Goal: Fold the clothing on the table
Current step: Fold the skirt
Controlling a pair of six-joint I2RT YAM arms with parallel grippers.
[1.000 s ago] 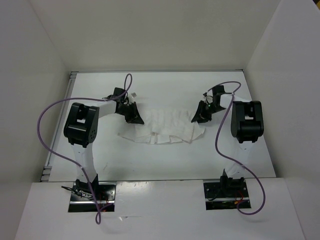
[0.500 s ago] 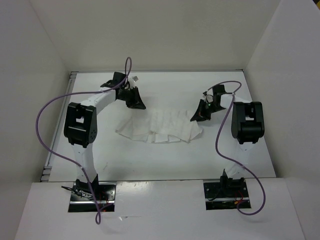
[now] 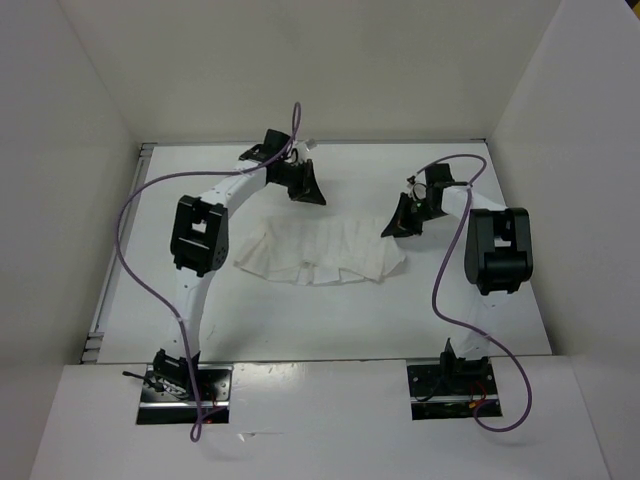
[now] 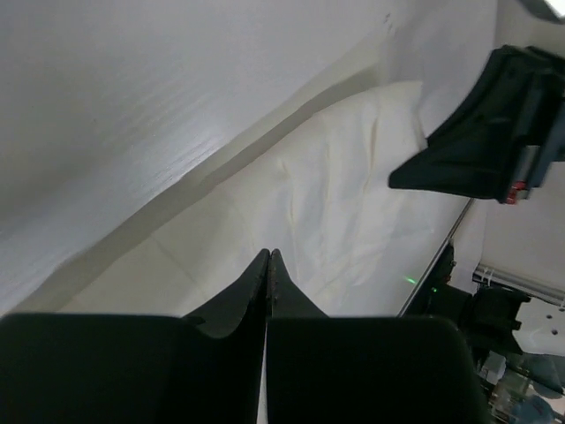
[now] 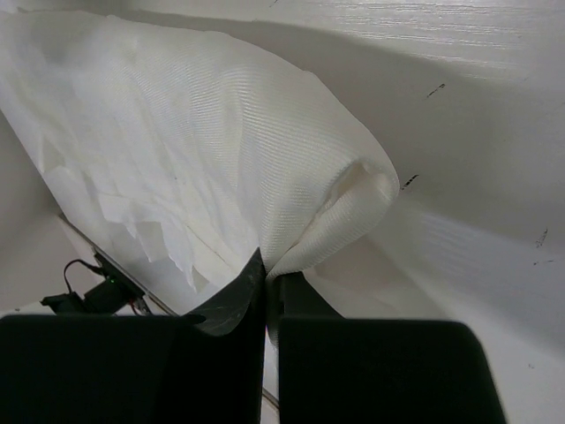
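Clothing [image 3: 320,252] lies rumpled mid-surface [image 3: 300,320]. It looks soft, light and limp, so best pinched at corners or edges. Right gripper [image 3: 398,228] is clamped on its far right corner fold. Left gripper [image 3: 306,187] is together, empty, near the far left edge.

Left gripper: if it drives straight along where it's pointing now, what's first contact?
Most likely the clothing: the left gripper, shut and empty, aims its tips at cloth lying just ahead. Depth is unclear from the wrist view, so how soon is hard to say.
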